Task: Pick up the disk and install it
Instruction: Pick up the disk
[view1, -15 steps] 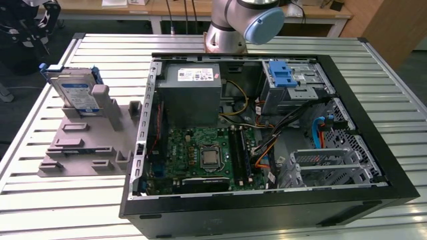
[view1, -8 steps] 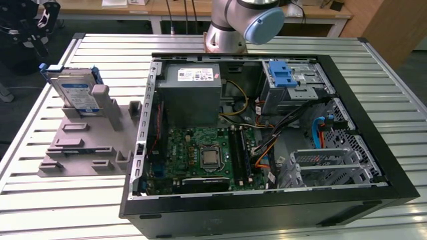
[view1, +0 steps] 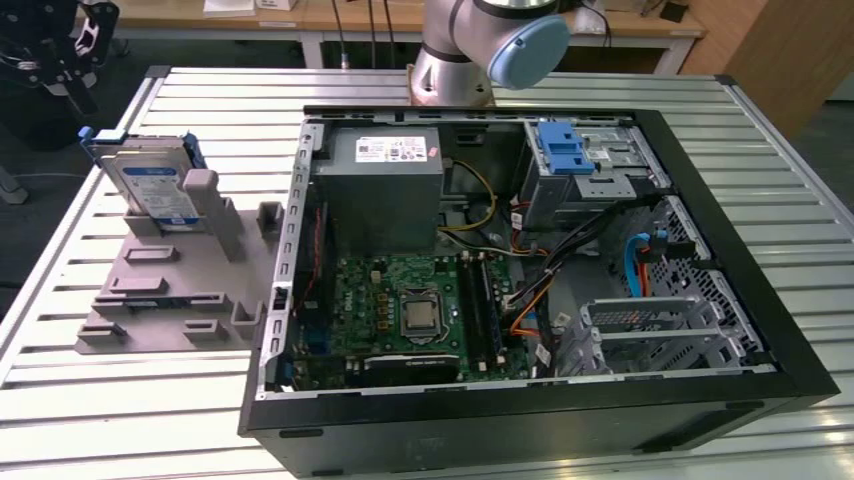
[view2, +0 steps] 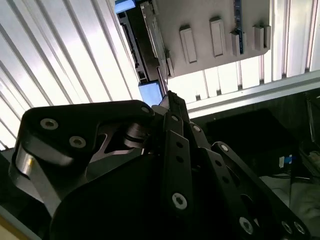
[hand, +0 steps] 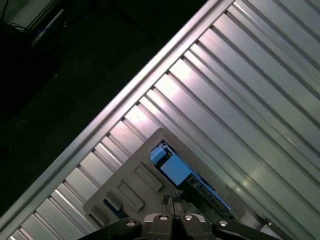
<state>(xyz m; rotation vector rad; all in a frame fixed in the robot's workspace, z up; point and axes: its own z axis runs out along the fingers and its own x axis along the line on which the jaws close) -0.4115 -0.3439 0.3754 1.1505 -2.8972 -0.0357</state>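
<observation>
Pincer (hand: 170, 199) clenched on nothing, hanging over the disk (view1: 150, 185), not touching. Disk stands on edge in gray stand (view1: 174, 290) on bench (view1: 120, 400), likely so I can grip its top edge.

- any words to read here?
- no. the disk (view1: 134, 162) has a white and blue sticker (view1: 156, 192), but its print is too tiny to read.
- and the gray box (view1: 384, 205), at three o'clock from the disk?
- a white sticker (view1: 387, 150) on it too. its print is too small as well.
</observation>
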